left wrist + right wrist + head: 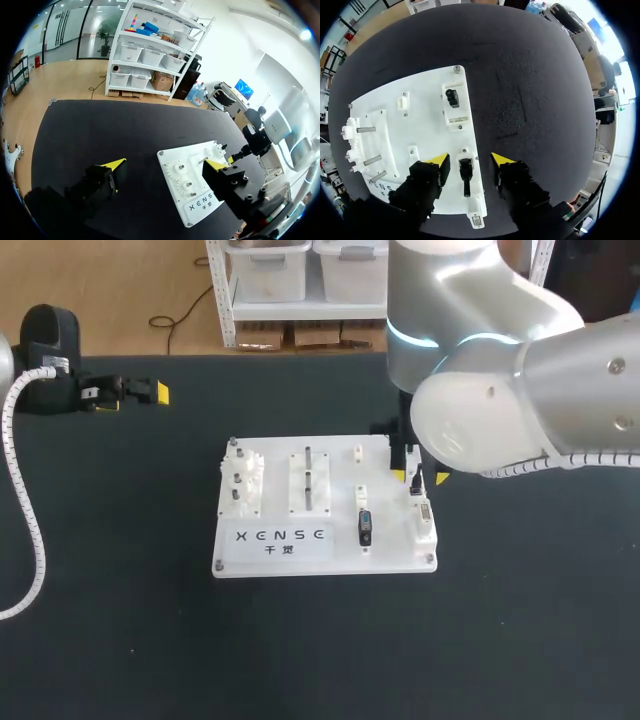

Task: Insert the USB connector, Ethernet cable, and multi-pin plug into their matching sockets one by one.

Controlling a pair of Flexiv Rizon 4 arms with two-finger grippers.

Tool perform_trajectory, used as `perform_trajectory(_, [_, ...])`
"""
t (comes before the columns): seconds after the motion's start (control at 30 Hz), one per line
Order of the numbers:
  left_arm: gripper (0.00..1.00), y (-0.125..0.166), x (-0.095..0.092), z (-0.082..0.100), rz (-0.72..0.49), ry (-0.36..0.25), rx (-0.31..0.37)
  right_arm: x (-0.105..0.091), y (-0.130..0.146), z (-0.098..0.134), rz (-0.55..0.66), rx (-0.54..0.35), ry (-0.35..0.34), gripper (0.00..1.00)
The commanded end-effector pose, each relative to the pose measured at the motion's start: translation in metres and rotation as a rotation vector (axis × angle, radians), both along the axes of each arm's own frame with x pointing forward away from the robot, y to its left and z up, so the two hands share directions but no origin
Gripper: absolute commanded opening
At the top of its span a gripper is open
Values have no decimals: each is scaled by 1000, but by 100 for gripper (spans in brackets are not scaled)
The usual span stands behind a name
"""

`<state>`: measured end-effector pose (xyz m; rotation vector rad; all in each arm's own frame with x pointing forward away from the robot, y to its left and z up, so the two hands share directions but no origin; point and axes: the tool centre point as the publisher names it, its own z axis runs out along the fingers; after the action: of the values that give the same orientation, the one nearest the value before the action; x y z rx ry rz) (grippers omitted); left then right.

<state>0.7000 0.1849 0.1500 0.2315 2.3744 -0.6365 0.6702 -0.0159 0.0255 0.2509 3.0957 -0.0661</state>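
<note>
Black plug (465, 175) is the piece to mind. It stands upright on the white strip (474, 202) along the right edge of the white board (420, 125), directly between the spread fingers of your right gripper (470, 160), and neither yellow tip touches it. You cannot tell from these views whether it is the USB or the Ethernet end, nor whether it is already home in a socket. Behind it on the same strip, nearer the wrist, a multi-pin face (476, 220) shows, and ahead of the gripper a second black plug (452, 97) sits in a white block. Your left gripper (135, 395) rests open at the table's far left, well apart from the board, so expect no steadying from it. To grasp well, you would probably do best to centre the fingers so both pads meet the plug's long sides together, since a one-sided touch would likely skew it on the strip. Come down square, close gently, and lift only when the hold feels even. Then keep the plug's axis in line with its socket and press straight, without rocking.
</note>
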Motion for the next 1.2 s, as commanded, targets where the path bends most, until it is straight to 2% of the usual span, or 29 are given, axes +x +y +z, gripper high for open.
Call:
perform_trajectory(0.03, [100, 0, 0, 0, 0, 0, 0, -10, 4, 23, 2, 12, -36, 100])
perform_trajectory(0.23, [100, 0, 0, 0, 0, 0, 0, -20, 30, 48, 50, 14, -78, 100])
perform_trajectory(0.37, [100, 0, 0, 0, 0, 0, 0, -32, 46, 50, 86, -12, -81, 100])
perform_trajectory(0.67, [100, 0, 0, 0, 0, 0, 0, -61, 69, 36, 155, -33, -42, 100])
perform_trajectory(0.83, [100, 0, 0, 0, 0, 0, 0, -71, 74, 24, 164, -35, -14, 100])
perform_trajectory(1.2, [100, 0, 0, 0, 0, 0, 0, -80, 76, -1, 154, -29, 47, 100])
